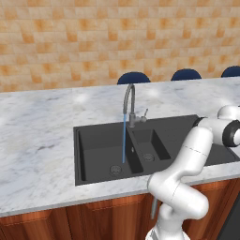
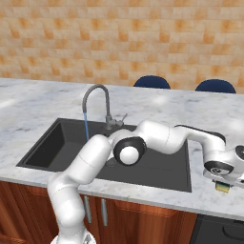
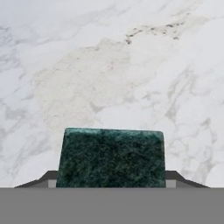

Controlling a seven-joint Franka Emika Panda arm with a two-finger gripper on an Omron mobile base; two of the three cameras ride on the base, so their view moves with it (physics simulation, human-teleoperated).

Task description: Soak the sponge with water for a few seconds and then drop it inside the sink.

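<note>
**Sponge caught at the worktop, still dry**

Left base view: water [image 1: 123,138] runs from the faucet [image 1: 130,101] into the wide basin of the sink [image 1: 93,154].

Right base view: the gripper [image 2: 222,185] hangs low over the marble worktop [image 2: 209,116], right of the sink, with the sponge [image 2: 222,187] beneath it.

Hand view: the jaws sit closed against the dark green sponge's sides. The pick-up seems done; next comes lifting it and carrying it under the stream.
</note>
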